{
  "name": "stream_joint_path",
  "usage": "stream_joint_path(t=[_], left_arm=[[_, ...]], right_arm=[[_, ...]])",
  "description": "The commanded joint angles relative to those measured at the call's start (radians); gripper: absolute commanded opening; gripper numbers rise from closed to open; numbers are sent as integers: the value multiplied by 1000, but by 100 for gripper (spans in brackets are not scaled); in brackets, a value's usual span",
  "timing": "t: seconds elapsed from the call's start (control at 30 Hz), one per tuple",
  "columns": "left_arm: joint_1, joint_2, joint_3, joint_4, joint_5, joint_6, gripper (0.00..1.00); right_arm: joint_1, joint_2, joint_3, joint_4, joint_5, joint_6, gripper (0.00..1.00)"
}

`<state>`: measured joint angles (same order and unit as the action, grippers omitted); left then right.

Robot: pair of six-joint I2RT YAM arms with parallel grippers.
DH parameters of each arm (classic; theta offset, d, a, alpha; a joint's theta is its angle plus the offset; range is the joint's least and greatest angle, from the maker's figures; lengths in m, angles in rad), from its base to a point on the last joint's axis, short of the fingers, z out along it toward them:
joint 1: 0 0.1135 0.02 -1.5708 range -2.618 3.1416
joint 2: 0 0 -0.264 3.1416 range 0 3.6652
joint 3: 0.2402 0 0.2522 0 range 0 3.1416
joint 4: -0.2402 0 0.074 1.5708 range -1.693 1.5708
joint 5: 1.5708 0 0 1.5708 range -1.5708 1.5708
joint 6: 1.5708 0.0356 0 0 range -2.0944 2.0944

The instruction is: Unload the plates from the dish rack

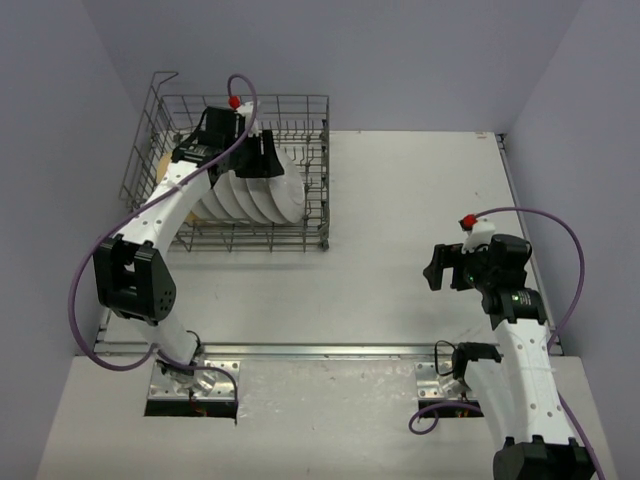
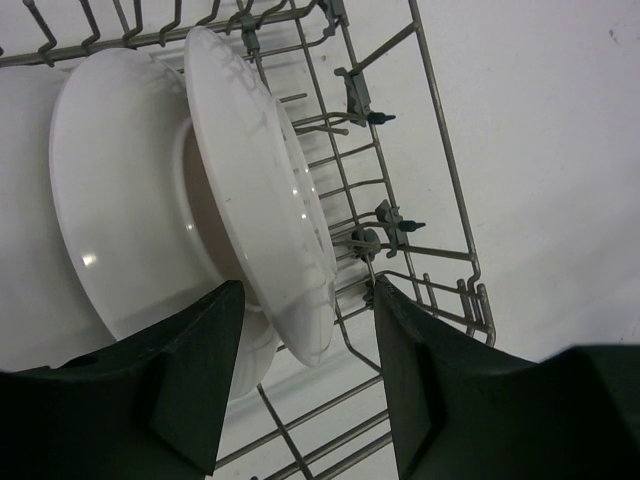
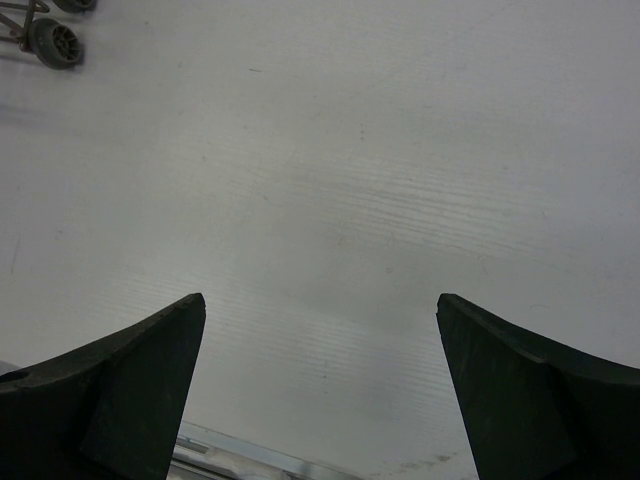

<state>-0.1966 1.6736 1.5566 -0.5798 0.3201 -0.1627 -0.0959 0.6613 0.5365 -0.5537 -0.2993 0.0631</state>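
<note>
**Count.** One rack (image 1: 322,170). In it, at least five white plates (image 1: 285,195) stand on edge in a close row, leaning one behind the next. One tan plate (image 1: 160,165) shows at the left end of the row. The left arm covers part of the row, so the full count cannot be told. Two arms, one gripper each.

**Surface and room.** The rack stands at the far left corner of a white table (image 1: 420,190). Pale lilac walls (image 1: 350,50) close the table in on three sides. A metal rail (image 1: 320,350) runs along the near edge, just ahead of the arm bases. The right half of the table carries only the right arm.

**Left gripper.** The left gripper (image 1: 268,160) reaches into the rack from above, at the right end of the row. In the wrist view its jaws stand moderately apart, and the lower rim of the front plate (image 2: 265,190) sits between the fingers (image 2: 190,390). Whether either finger touches the plate cannot be told. A second plate (image 2: 120,220) stands directly behind it.

**Right gripper.** The right gripper (image 1: 437,268) hangs over the table, well apart from the rack. Its jaws are spread wide and hold nothing (image 3: 320,305). Two small rack wheels (image 3: 55,42) show at the top left corner of its wrist view.
</note>
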Motion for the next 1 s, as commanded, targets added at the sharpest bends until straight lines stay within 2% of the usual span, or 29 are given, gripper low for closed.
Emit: stream_joint_path(t=[0.0, 0.43, 0.67, 0.77, 0.97], left_arm=[[-9, 56, 57, 20, 69, -23, 49], [-9, 187, 128, -4, 126, -35, 31], [-9, 160, 104, 2, 145, -45, 8], [-9, 132, 95, 11, 196, -58, 0], [-1, 65, 101, 10, 254, -69, 0]], right_arm=[[-4, 7, 2, 44, -18, -8, 99], [-4, 18, 3, 44, -23, -8, 99], [-3, 18, 2, 47, -29, -7, 99], [-3, 15, 2, 46, -32, -8, 99], [-3, 4, 3, 42, -34, -8, 99]])
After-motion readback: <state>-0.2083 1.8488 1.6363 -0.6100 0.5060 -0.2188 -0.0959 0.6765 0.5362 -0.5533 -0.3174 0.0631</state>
